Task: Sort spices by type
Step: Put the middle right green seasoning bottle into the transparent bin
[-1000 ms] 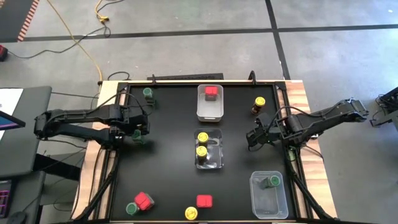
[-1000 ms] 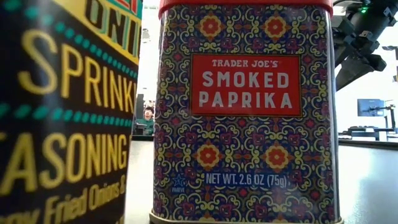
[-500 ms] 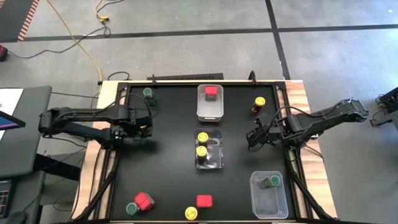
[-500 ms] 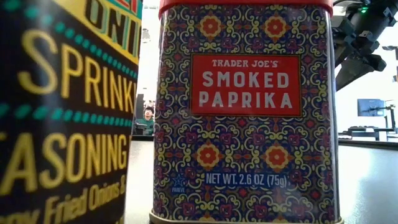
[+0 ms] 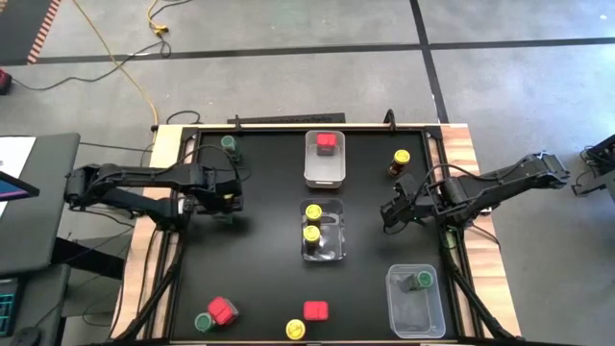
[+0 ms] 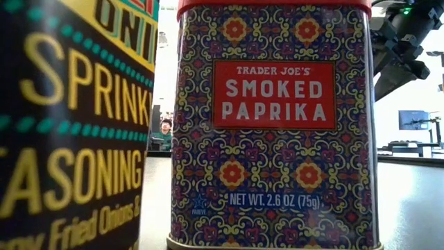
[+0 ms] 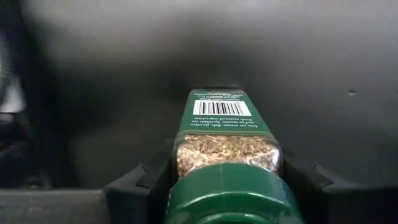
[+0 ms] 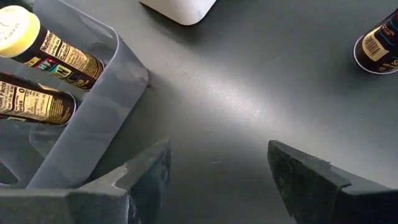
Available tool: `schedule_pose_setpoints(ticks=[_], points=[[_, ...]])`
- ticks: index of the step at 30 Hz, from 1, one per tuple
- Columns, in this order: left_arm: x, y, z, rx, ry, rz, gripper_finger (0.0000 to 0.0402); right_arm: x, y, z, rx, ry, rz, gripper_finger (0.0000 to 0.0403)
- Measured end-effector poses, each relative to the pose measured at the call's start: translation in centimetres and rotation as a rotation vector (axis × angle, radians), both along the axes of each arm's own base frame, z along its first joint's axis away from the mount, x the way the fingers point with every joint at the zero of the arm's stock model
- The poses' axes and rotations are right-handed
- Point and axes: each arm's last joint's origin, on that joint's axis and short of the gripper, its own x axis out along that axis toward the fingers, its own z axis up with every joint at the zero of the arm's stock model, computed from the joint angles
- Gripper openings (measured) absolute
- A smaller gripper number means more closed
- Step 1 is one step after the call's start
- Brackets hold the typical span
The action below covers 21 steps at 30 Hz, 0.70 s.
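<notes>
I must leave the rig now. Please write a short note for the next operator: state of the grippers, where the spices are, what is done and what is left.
Left gripper: shut on a green-lidded jar, at the table's left side.
Right gripper: open, empty, hovering right of the middle bin.
Done: one red tin in the far bin; two yellow-lidded jars in the middle bin; one green jar in the near-right bin.
Left: the held jar, a green jar far left, a yellow jar far right, and four containers along the near edge.

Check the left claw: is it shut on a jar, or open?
Shut on a jar: the left claw has its fingers against both sides of the green-lidded jar.
</notes>
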Motion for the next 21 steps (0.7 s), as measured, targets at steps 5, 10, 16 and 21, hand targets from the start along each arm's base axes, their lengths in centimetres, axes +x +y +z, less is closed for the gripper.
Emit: schedule_pose_setpoints(ticks=[5, 10, 16, 21], points=[[1.2, -0.8, 0.2, -0.014, -0.114, 0.026, 0.0189, 0.0, 0.0, 0.0, 0.001, -0.002, 0.000, 0.0291], [2.2, -1.9, 0.5, -0.044, -0.203, 0.070, 0.0189, 0.0, 0.0, 0.0, 0.000, -0.002, 0.001, 0.0291], [5.1, -3.1, 1.3, -0.041, -0.204, 0.055, 0.0189, 0.0, 0.0, 0.0, -0.031, 0.019, 0.052, 0.0291], [9.8, -3.6, 2.8, -0.009, -0.169, -0.015, 0.0189, 0.0, 0.0, 0.0, -0.048, 0.036, 0.081, 0.0291]])
